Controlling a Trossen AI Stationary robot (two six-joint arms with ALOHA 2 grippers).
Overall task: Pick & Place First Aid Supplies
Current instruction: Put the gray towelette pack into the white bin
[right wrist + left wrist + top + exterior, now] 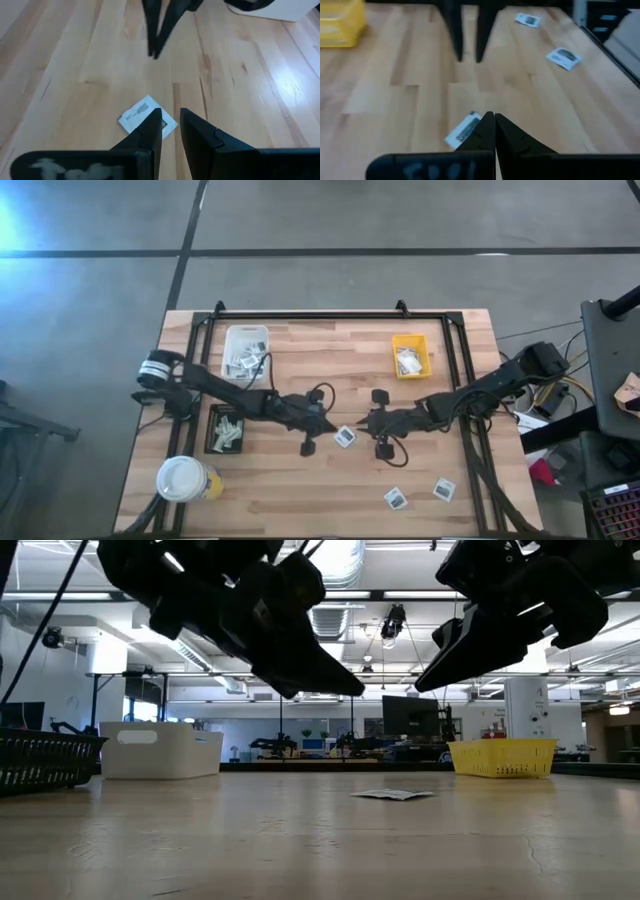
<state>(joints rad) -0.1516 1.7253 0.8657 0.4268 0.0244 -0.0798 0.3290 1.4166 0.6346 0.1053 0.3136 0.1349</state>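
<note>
While both arms hang over the middle of the wooden table (330,370), 1 small flat white packet with a dark grey printed patch (345,436) lies flat on the boards between the 2 grippers, just right of centre in the high view. From table height the same packet (392,794) sits alone on the wood, with the dark fingers above it and not touching it.

The left gripper (330,428) has its fingers pressed together with nothing between them; its wrist view shows the tips (490,125) meeting just beside the packet (464,130). The right gripper (368,424) holds a narrow gap, empty, with the packet (145,116) just ahead of its fingers (152,132).

2 more white packets (396,498) (444,490) lie near the table's lower right edge.

Farther out, a white plastic bin (246,350) at upper left, a yellow plastic bin (411,356) at upper right and a black mesh tray (226,429) at left each hold more packets. A white-lidded yellow cup (185,479) stands at lower left.
</note>
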